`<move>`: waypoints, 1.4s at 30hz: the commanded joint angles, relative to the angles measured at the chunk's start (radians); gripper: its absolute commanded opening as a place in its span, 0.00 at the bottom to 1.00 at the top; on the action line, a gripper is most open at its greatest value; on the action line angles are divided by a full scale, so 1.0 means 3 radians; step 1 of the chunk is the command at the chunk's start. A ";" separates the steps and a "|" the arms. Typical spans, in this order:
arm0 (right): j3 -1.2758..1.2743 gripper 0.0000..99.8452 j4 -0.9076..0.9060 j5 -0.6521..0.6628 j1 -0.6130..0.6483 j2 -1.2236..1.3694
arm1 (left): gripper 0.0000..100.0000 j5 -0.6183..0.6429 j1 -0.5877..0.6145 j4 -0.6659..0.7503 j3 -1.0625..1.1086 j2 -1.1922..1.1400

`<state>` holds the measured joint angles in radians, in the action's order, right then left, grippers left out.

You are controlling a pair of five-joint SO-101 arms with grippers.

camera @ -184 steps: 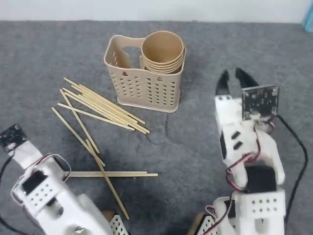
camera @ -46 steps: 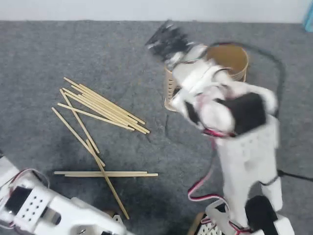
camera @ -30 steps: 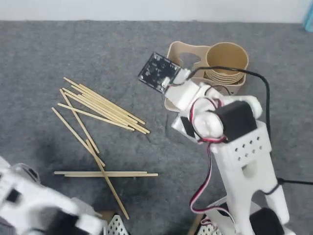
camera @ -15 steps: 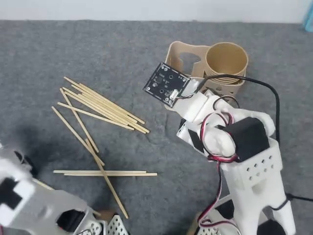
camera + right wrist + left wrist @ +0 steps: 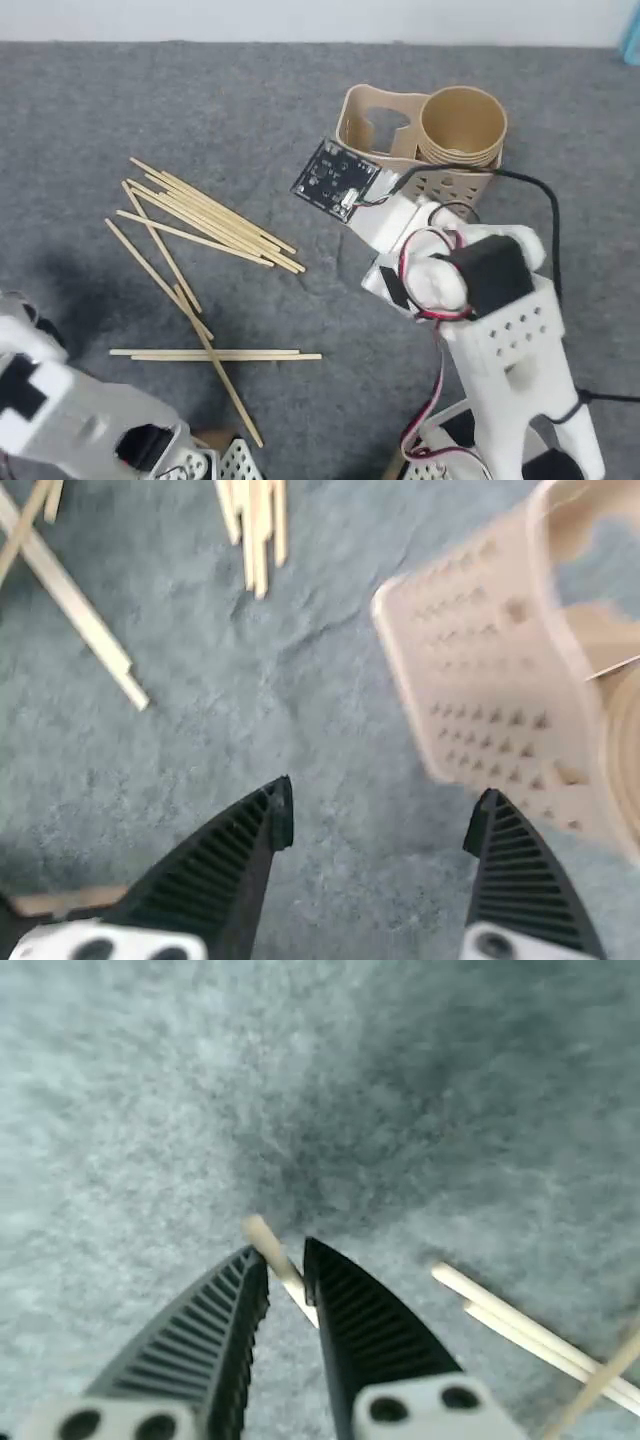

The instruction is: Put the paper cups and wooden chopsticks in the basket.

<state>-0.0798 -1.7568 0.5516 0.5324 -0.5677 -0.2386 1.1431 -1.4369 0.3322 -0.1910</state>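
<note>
Between the tips of the left tool a clamped chopstick slants forward; right tool gapes wide.

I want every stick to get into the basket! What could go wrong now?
The left tool pinches one chopstick just by its end, at the very tips, so it may slip or swing when lifted. The right tool hangs open close to the basket; a sideways move might bump it and tip the paper cups inside.
</note>
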 commanded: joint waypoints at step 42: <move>-0.4414 0.28 0.2754 -0.0307 -0.0836 -0.1701 | 0.01 0.1284 -0.2158 -0.0343 -0.2105 0.2153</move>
<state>-1.4039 -0.9651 0.4841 0.2731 -1.0434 0.0867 0.5738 -1.5367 -0.1588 0.4150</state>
